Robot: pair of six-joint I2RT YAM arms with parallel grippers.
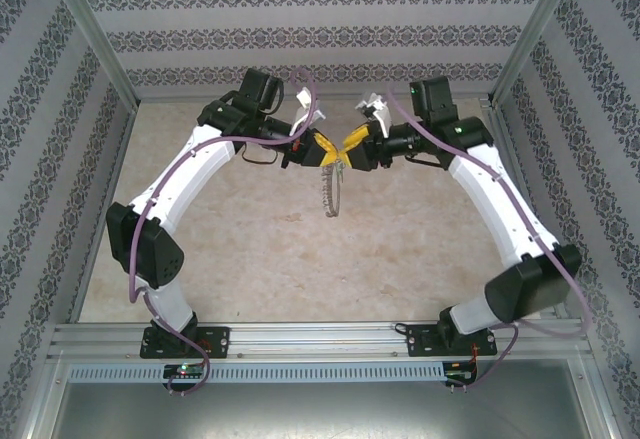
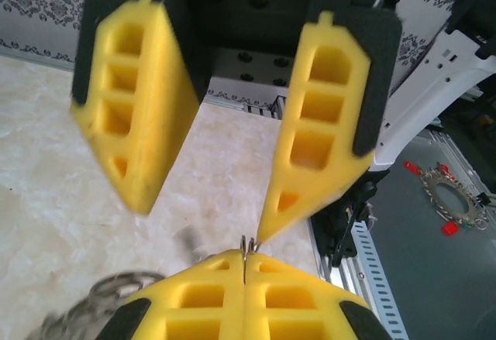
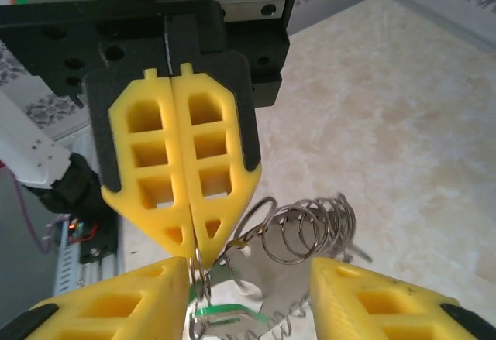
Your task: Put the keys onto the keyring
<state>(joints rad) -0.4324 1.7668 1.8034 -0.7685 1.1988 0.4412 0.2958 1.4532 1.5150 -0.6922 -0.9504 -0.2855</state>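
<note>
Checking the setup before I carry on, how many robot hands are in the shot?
2. The left hand is shut on the keyring, which dangles below it. The right hand faces it, open, close beside the ring.

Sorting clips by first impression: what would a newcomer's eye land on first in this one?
The two arms arch inward so that the left gripper and the right gripper meet almost tip to tip in mid-air above the middle of the table. Just below them dangles the keyring, a floppy silvery loop. It is pinched in the shut left gripper, while the right gripper stands open.
</note>
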